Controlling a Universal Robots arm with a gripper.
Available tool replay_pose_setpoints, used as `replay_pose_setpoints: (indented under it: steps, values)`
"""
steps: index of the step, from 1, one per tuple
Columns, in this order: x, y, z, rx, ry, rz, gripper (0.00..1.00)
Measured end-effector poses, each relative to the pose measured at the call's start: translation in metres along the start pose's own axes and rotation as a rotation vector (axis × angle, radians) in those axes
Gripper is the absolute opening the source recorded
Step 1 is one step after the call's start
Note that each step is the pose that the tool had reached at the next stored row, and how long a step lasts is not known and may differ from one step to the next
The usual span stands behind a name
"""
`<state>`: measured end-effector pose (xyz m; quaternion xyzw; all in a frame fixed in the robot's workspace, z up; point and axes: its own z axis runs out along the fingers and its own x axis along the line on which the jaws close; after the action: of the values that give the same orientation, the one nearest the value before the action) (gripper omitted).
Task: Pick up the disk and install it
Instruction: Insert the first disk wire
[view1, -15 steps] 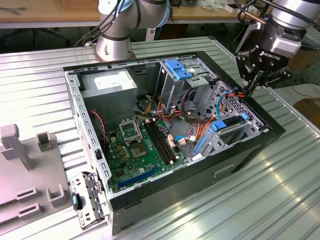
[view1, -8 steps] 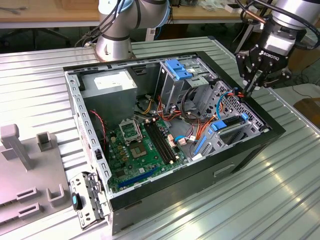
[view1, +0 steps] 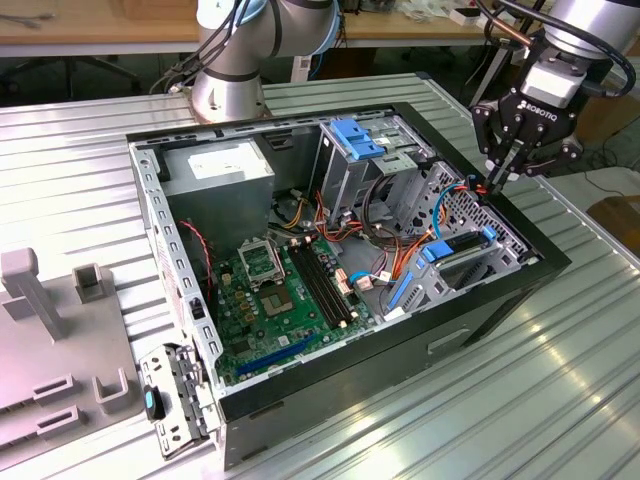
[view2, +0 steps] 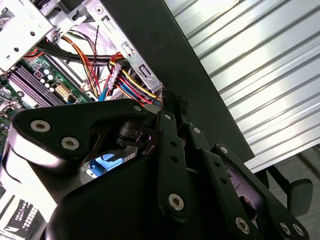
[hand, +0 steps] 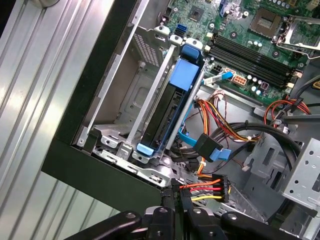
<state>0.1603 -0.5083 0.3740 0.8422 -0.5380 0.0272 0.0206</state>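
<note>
Gripper (view1: 497, 178), fingers drawn nearly together and pinching a multicoloured power-cable plug (hand: 212, 189) at the open computer case's (view1: 530, 285) rim, hangs off to the side of the disk (hand: 170, 117), which sits edge-up in its bay with its long axis running away toward the motherboard (view1: 275, 300).

I worked in a robotics lab: an opened computer case (view1: 330, 240) lay on a ribbed metal table (view1: 560, 380), with wooden desks (view1: 90, 30) along the frame's top edge.
</note>
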Motion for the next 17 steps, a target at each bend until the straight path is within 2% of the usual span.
replay_pose_setpoints:
  steps: [11,17]
  values:
    - [0.0000,0.0000,0.0000,-0.0003,0.0001,0.004,0.16]
    - [0.0000,0.0000,0.0000,-0.0046,-0.0003,0.068,0.16]
